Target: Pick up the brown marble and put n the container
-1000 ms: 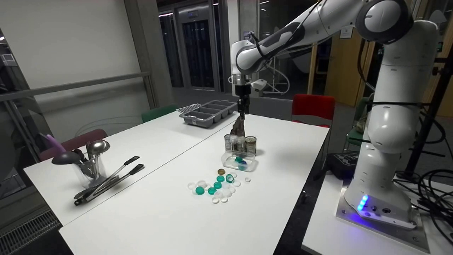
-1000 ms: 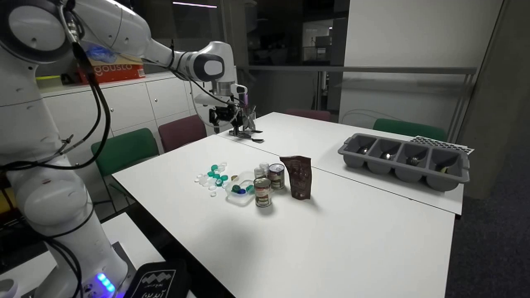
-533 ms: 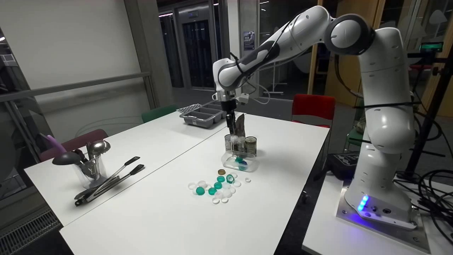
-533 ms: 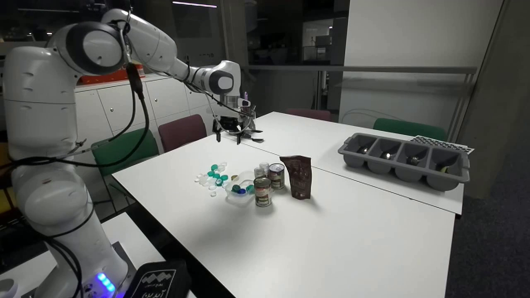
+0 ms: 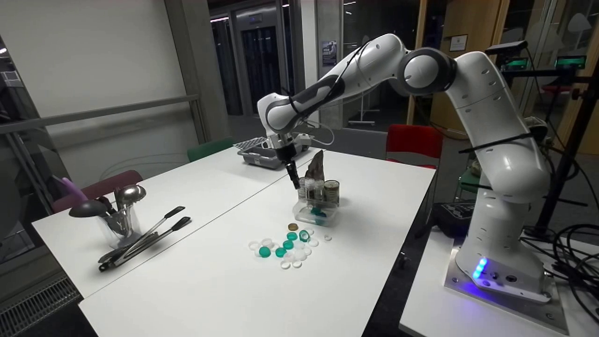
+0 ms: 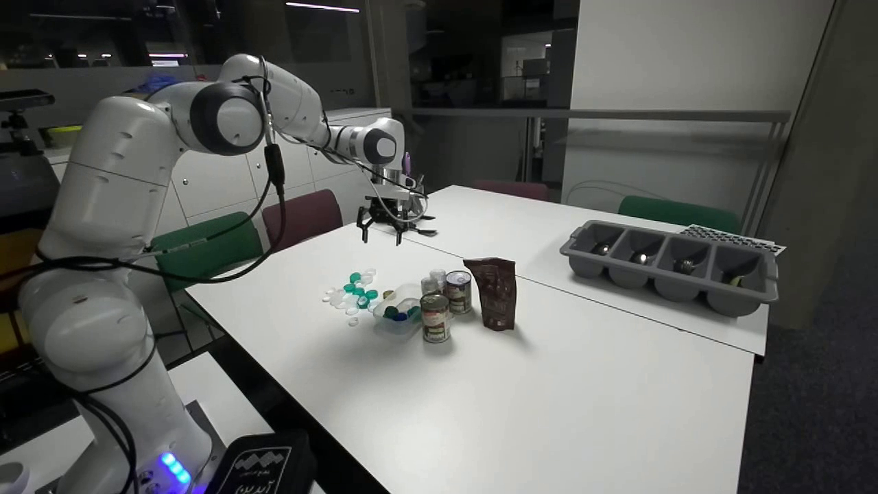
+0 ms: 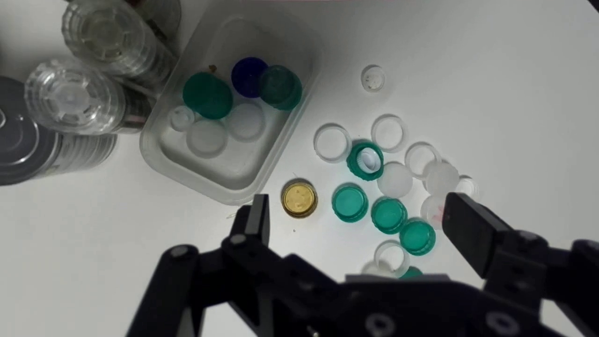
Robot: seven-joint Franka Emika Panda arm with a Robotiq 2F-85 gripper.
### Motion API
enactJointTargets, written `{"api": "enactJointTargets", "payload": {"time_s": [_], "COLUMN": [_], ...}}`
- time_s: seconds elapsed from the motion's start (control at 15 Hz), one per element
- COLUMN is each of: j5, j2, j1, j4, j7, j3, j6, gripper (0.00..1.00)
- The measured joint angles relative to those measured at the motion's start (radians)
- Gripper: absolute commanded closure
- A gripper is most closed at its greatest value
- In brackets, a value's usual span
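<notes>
The brown marble appears as a round gold-brown cap (image 7: 299, 200) lying flat on the white table, between the container and several green and white caps. The container looks like a translucent tub (image 7: 187, 180) holding green, blue and clear caps; it shows in both exterior views (image 5: 304, 218) (image 6: 396, 328). My gripper (image 7: 355, 201) is spread wide with nothing between its fingers. In the wrist view the brown cap sits just inside the left fingertip, lower down on the table. An exterior view shows the gripper (image 6: 382, 241) hanging above the table, apart from every cap.
Tin cans (image 6: 435, 319), clear-topped jars (image 7: 75, 100) and a brown pouch (image 6: 495, 295) stand close beside the tub. Loose caps (image 5: 288, 245) spread out near it. A grey compartment tray (image 6: 665, 267) and a utensil cup (image 5: 119, 224) with tongs stand farther off.
The arm has come lower, and the gripper has shifted leftward in an exterior view. It has also turned, so both fingers now show side by side. The caps and tub have not moved.
</notes>
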Motion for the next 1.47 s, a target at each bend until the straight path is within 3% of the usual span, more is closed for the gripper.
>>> {"api": "enactJointTargets", "payload": {"time_s": [0.27,0.73,1.0,1.47], "j5": [-0.039,-0.045,-0.176,-0.275], "j2": [0.05,0.059,0.112,0.229], "j1": [0.0,0.0,0.013,0.005], "j4": [0.061,0.068,0.074,0.085], "j7": [-0.13,-0.142,-0.162,-0.323], "j3": [0.007,0.008,0.006,0.002], "j6": [-0.007,-0.008,0.009,0.3], "gripper": [0.0,0.0,0.0,0.0]}}
